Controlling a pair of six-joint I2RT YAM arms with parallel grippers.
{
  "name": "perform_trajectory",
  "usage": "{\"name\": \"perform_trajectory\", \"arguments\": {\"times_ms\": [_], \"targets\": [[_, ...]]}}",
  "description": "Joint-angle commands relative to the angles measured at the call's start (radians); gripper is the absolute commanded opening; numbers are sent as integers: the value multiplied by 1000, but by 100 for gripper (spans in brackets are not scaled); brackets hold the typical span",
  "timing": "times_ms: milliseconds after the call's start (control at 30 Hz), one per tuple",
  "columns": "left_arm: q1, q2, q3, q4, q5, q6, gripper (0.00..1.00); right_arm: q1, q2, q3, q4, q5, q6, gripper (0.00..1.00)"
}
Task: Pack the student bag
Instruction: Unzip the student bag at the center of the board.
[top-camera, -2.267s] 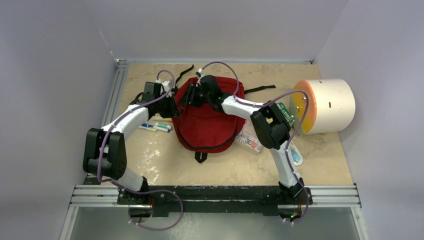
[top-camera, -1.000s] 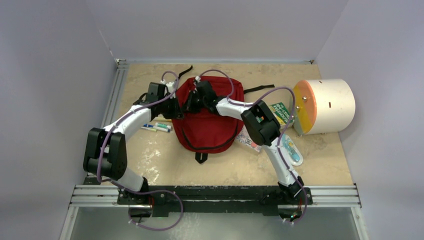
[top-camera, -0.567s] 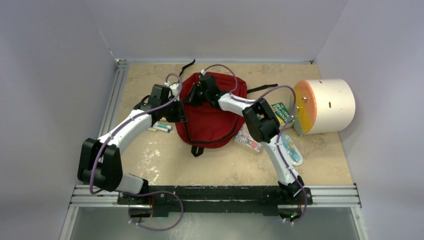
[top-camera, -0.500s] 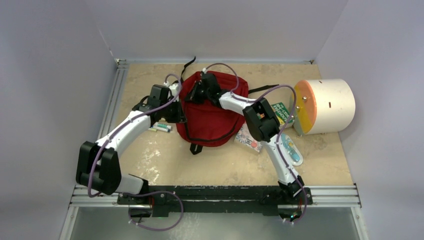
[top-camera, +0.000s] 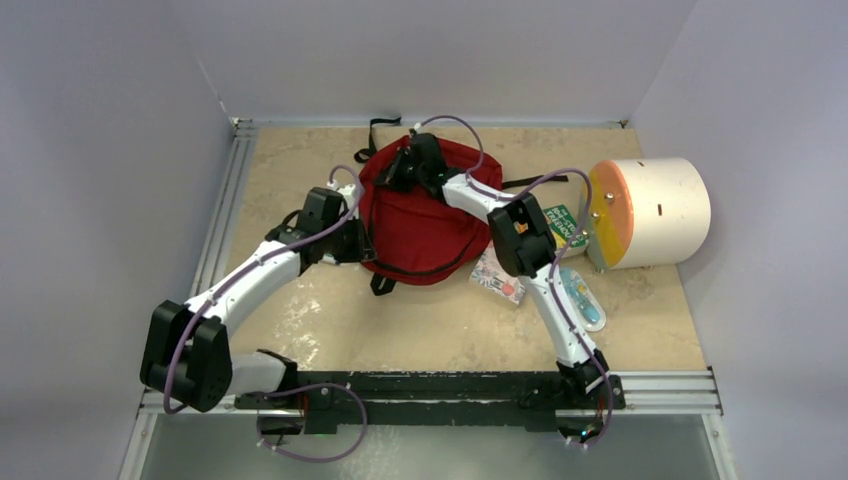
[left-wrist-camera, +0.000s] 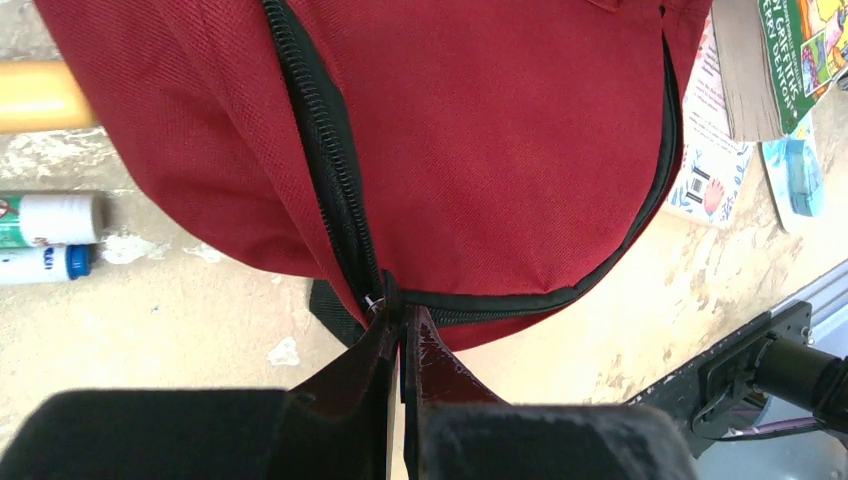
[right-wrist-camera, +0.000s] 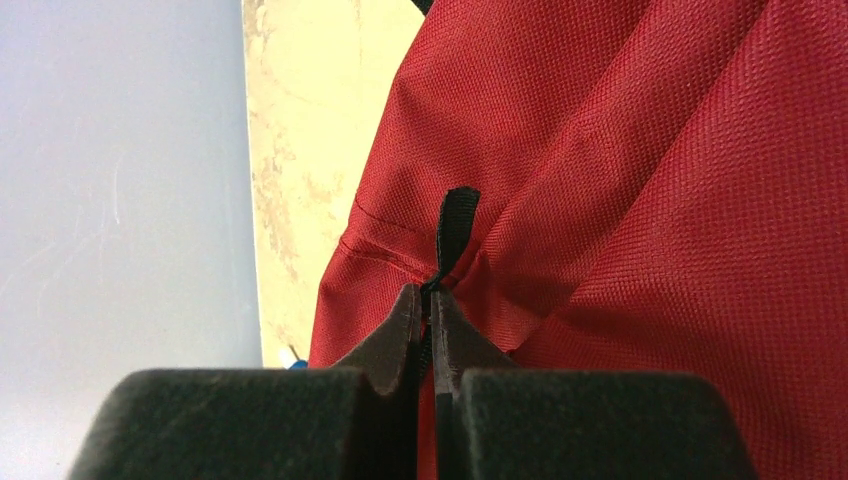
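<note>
A dark-red student bag (top-camera: 420, 215) lies flat on a tan table (top-camera: 300, 170), in the far middle of it between the two robot arms. Its long axis runs near to far, tilted a little. The end with a small black loop (top-camera: 380, 285) points near and left, and black straps (top-camera: 380, 127) trail off the far end.

The left gripper (top-camera: 352, 243) sits at the bag's near-left edge. Seen from its wrist, its jaws are pinched tight on the zipper pull (left-wrist-camera: 385, 298), where the black zipper (left-wrist-camera: 330, 180) bends around the corner.

The right gripper (top-camera: 400, 172) rests on the far part of the bag, its jaws closed on the base of a black fabric tab (right-wrist-camera: 455, 225).

Two capped tubes (left-wrist-camera: 50, 220) lie just left of the bag. To its right are a printed packet (top-camera: 497, 275), a green booklet (top-camera: 560, 222) and a cream cylinder (top-camera: 660, 210) with an orange face.
</note>
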Motion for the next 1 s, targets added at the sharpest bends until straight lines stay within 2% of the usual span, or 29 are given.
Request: {"name": "perform_trajectory", "arguments": {"times_ms": [0, 67, 167, 300, 400, 533, 600, 733, 833, 967], "targets": [[-45, -26, -18, 1, 38, -76, 0, -40, -9, 78, 49, 61, -42, 0], [-45, -30, -11, -4, 7, -77, 0, -41, -42, 44, 90, 28, -88, 4], [-45, -13, 23, -11, -31, -75, 0, -43, -166, -92, 175, 6, -158, 18], [-45, 50, 80, -4, 2, -59, 0, -48, -363, -302, 276, 11, -252, 34], [-46, 73, 94, 23, 57, -59, 15, -50, -473, -434, 271, 59, -289, 47], [-47, 51, 76, 47, 86, -63, 21, -69, -570, -577, 273, 28, -304, 53], [-47, 35, 68, 40, 83, -58, 29, -73, -604, -627, 274, -6, -315, 55], [-47, 10, 57, 38, 103, -50, 41, -75, -652, -693, 240, 21, -365, 68], [-46, -4, 61, 48, 139, -51, 44, -75, -677, -731, 221, 72, -387, 75], [-46, -17, 79, 49, 176, -43, 45, -75, -693, -743, 183, 69, -430, 72]]}}
